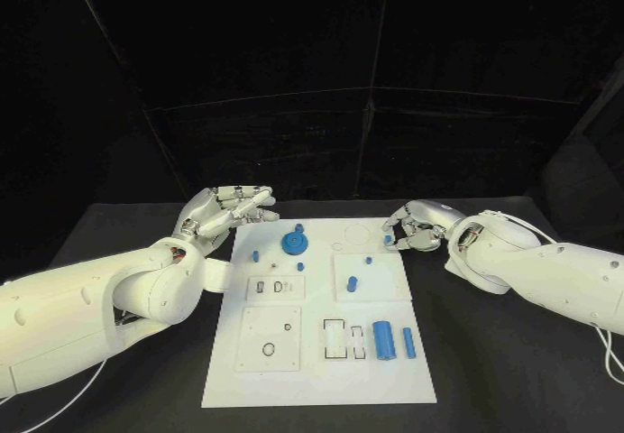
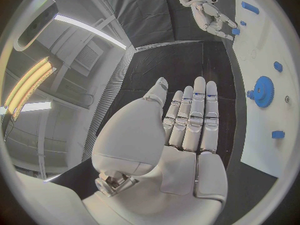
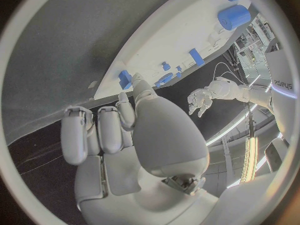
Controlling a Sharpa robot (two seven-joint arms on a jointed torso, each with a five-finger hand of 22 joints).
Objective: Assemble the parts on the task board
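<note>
The white task board lies in the middle of the table. On its far part stands a blue gear, with small blue parts around it. A large blue cylinder and a slimmer one lie on the near right. My right hand is at the board's far right edge and pinches a small blue part between thumb and finger. My left hand hovers off the far left corner, fingers straight and holding nothing.
Raised white plates with slots and holes sit on the board's near half. A blue peg lies on the square plate at mid right. Black table surface surrounds the board on both sides.
</note>
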